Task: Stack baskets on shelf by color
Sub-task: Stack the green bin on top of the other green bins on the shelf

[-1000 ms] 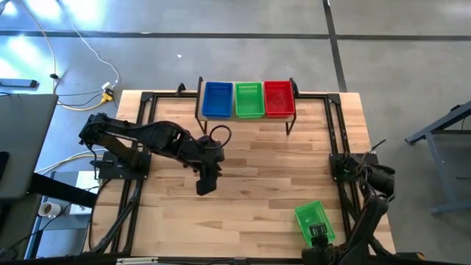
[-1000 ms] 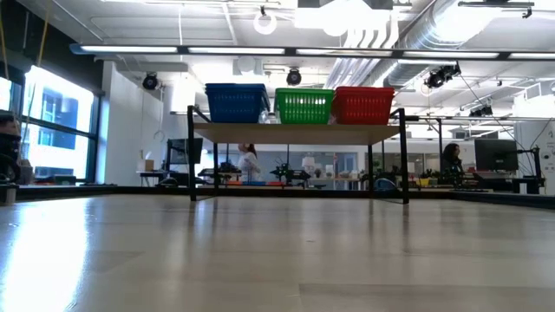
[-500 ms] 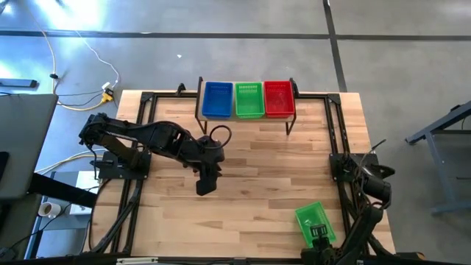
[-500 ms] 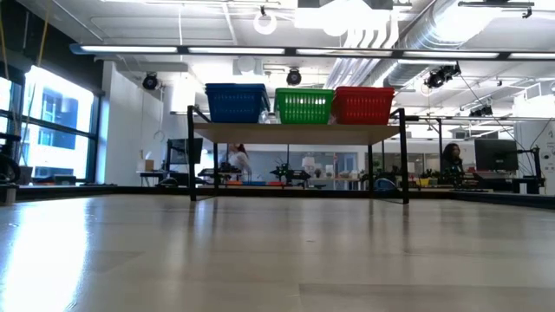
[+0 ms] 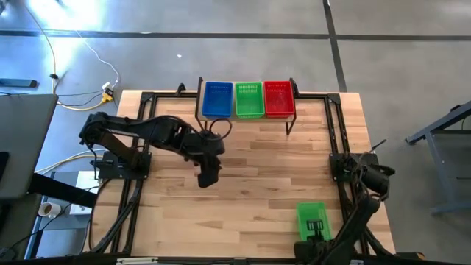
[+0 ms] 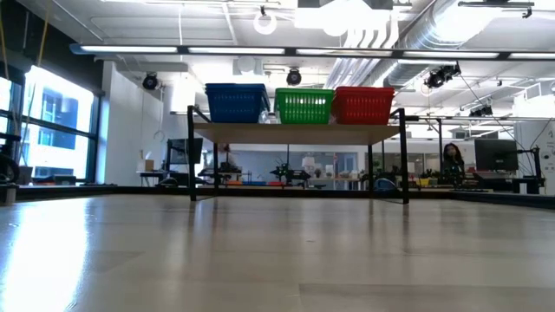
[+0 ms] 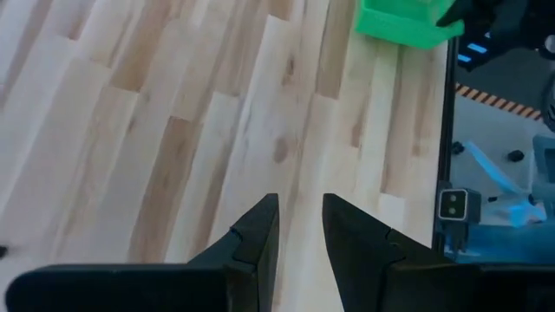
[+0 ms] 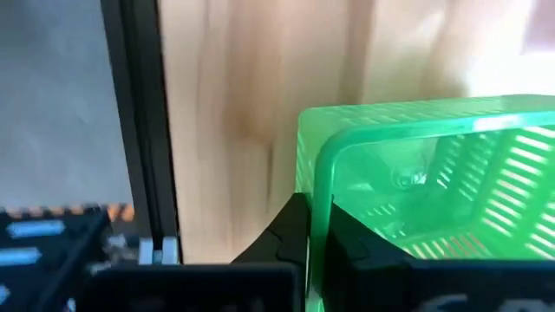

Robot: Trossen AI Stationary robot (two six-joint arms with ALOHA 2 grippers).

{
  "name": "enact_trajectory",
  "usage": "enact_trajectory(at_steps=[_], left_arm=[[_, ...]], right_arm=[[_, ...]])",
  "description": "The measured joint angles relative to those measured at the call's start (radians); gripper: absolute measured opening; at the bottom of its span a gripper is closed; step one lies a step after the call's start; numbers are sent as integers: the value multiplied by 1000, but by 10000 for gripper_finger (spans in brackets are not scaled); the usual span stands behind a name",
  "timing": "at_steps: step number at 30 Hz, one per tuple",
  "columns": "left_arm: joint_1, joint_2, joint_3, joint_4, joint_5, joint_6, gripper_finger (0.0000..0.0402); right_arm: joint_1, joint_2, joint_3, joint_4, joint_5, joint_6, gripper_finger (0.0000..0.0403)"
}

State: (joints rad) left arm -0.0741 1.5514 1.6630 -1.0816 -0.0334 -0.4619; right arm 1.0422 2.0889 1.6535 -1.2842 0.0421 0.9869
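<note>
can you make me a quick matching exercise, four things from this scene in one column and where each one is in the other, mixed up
Things:
1. blue basket
2. red basket
3. loose green basket
4. left gripper

Places:
A. near table edge, its wall pinched by the right gripper
B. shelf, right end
C. over bare wood mid-table, holding nothing
D. shelf, left end

Pairs: 1-D, 2-B, 3-A, 4-C

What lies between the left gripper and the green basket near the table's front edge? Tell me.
Only bare wooden tabletop, as the high view shows. The left gripper hangs mid-table; the green basket sits clamped in the right gripper.
</note>
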Motion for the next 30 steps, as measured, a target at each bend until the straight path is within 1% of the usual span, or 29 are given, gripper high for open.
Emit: enact_trajectory(at_steps=[7,12,22,26,30], left_arm=[[56,-48,2,-19,5,94,82],[109,-106,1,-30,4,162,82],[229,-206,1,-55,0,255,82],[281,-225,1,-81,-2,296,82],[332,-229,1,-112,-4,330,82]], right_arm=[[-80,-80,0,14,65,44,0],[-149,-121,0,32,109,24,0],[-311,-206,0,89,188,-142,0],[-384,-242,0,104,211,-226,0],[-458,-270,0,165,227,-324,0]])
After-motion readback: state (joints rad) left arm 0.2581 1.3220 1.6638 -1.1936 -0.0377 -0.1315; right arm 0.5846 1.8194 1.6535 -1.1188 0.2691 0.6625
